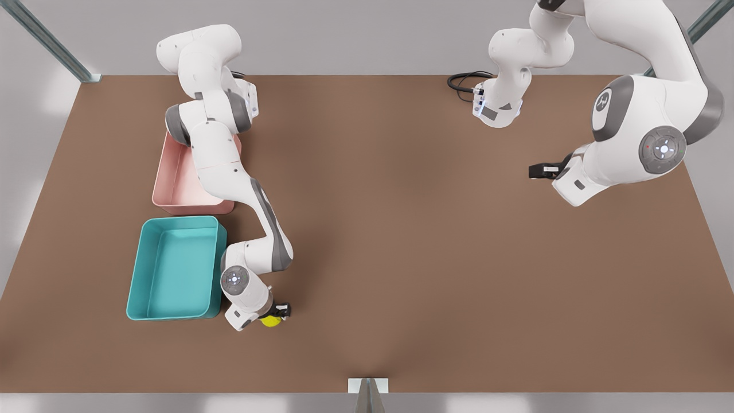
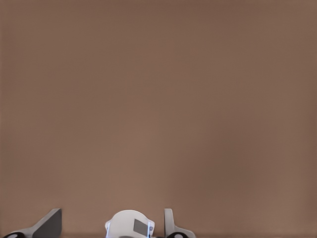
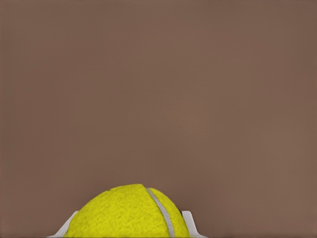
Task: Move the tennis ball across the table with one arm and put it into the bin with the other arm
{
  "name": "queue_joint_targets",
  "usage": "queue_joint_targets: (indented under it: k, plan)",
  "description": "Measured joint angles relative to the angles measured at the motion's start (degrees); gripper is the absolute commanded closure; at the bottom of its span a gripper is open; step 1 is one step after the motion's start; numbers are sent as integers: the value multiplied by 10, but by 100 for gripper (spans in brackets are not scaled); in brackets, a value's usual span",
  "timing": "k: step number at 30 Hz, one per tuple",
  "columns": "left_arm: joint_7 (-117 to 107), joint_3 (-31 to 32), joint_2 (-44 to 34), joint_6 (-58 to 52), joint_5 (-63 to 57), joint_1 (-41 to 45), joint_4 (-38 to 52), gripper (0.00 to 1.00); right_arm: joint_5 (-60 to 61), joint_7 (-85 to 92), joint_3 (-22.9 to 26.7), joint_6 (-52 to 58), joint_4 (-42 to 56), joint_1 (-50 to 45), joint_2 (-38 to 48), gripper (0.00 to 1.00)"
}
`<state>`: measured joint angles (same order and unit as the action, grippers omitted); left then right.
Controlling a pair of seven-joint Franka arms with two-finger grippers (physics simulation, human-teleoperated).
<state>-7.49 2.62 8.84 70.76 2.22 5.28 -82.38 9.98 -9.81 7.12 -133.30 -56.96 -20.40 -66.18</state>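
yellow-green fuzz sits right between my right gripper fingers: the tennis ball is pinched there, and in the right wrist view i see it with a white fingertip pressed against each side, its pale seam curving over the top. in the front view that gripper is low over the table, near the front edge, just beside the near corner of the bin on the front view's left; the ball is outside the bin, beside its wall, and i can't tell whether it touches the tabletop. the teal bin stands open side up, and just behind it is the pink tub, partly covered by the same arm reaching over it. my left gripper waits well apart, on the front view's right, held above the brown surface; in the left wrist view its two fingers are spread with nothing between them, looking across bare table toward a white arm base.
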Motion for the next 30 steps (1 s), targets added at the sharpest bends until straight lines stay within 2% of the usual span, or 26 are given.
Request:
queue_joint_targets:
  k: [11, 14, 18, 21, 24, 28, 29, 30]
  plan:
    - [-4, 0, -1, -1, 0, 1, 1, 0, 8, 16, -2, 12, -8, 5, 28, 40]
    - [-4, 0, 0, -2, 0, 1, 1, 0, 9, 26, -3, 38, -71, 17, 90, 40]
    - [-5, 0, 1, -1, 1, 0, 1, 0, 9, 46, -1, 101, -194, 35, 232, 40]
    - [-5, 0, 5, -1, 1, 0, 1, 0, 6, 63, 2, 157, -242, 62, 295, 40]
    - [-5, 0, 6, 0, 1, 0, 1, 0, -10, 87, 6, 207, -264, 111, 326, 40]
    - [-6, 0, 6, -1, 1, 0, 1, 0, -39, 115, 11, 248, -275, 145, 311, 39]
    - [-6, -1, 6, -1, 1, 0, 1, 0, -45, 121, 12, 254, -279, 146, 308, 0]
    - [-6, -1, 7, -1, 1, 0, 1, 0, -49, 126, 12, 259, -283, 147, 307, 0]
